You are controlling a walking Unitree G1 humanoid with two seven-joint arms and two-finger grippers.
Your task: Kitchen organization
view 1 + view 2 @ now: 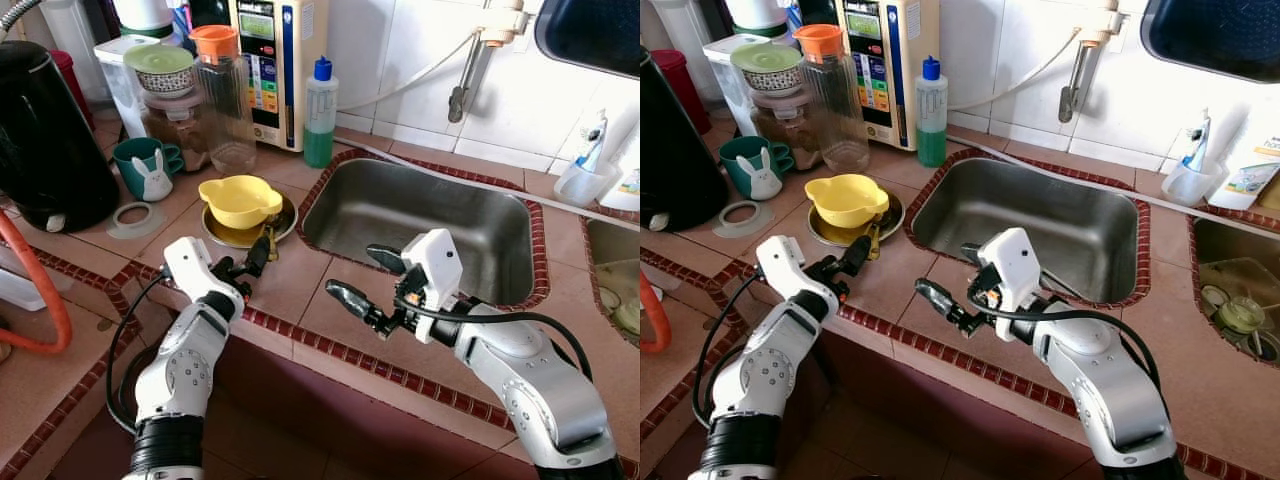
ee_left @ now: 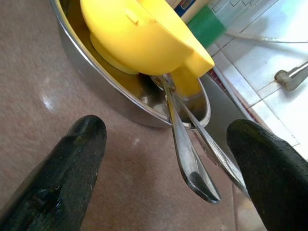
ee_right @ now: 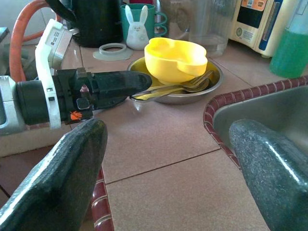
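Note:
A yellow bowl (image 1: 238, 198) sits in a shallow steel dish (image 1: 285, 222) on the tiled counter, left of the sink. A metal spoon and a fork lie under the bowl, with their handles sticking out over the dish rim. My left gripper (image 1: 255, 255) is at the dish's near edge, open. The handles pass between its fingers (image 2: 57, 173) without touching either one. My right gripper (image 1: 365, 278) is open and holds nothing. It hovers over the counter in front of the sink (image 1: 420, 225) and points left toward the dish.
A black kettle (image 1: 45, 130), a green bunny mug (image 1: 145, 165), a glass jar with an orange lid (image 1: 222, 95), a green soap bottle (image 1: 320, 110) and a water purifier (image 1: 275, 60) stand behind. An orange hose (image 1: 40, 290) curves at the left. Bare counter lies between dish and sink.

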